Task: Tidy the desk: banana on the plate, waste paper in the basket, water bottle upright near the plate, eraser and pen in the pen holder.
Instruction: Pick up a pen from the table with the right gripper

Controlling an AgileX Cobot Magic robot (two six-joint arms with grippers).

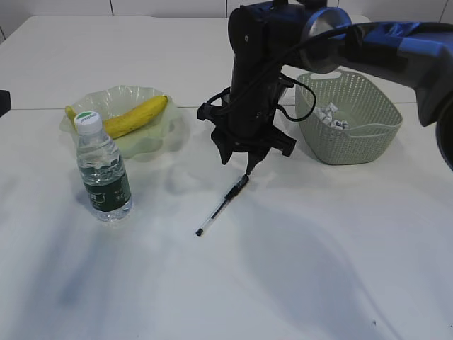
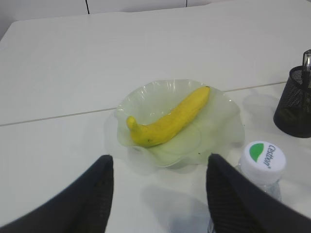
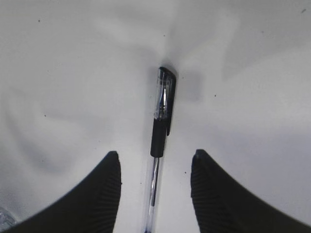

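The banana (image 1: 134, 117) (image 2: 170, 119) lies in the pale green plate (image 1: 168, 132) (image 2: 221, 121). In front of the plate the water bottle (image 1: 104, 173) (image 2: 262, 158) stands upright. A clear pen (image 1: 223, 205) (image 3: 163, 107) with a black cap lies slantwise on the table. My right gripper (image 1: 249, 164) (image 3: 156, 154) hangs open just over it, one finger on each side of the barrel near the cap. My left gripper (image 2: 159, 160) is open and empty, short of the plate. Crumpled waste paper (image 1: 331, 117) lies in the basket (image 1: 354, 138). The black mesh pen holder (image 2: 294, 104) stands right of the plate. The eraser is out of view.
The right arm (image 1: 255, 71) reaches in from the upper right and hides the pen holder in the exterior view. A seam in the white table (image 1: 42, 108) runs behind the plate.
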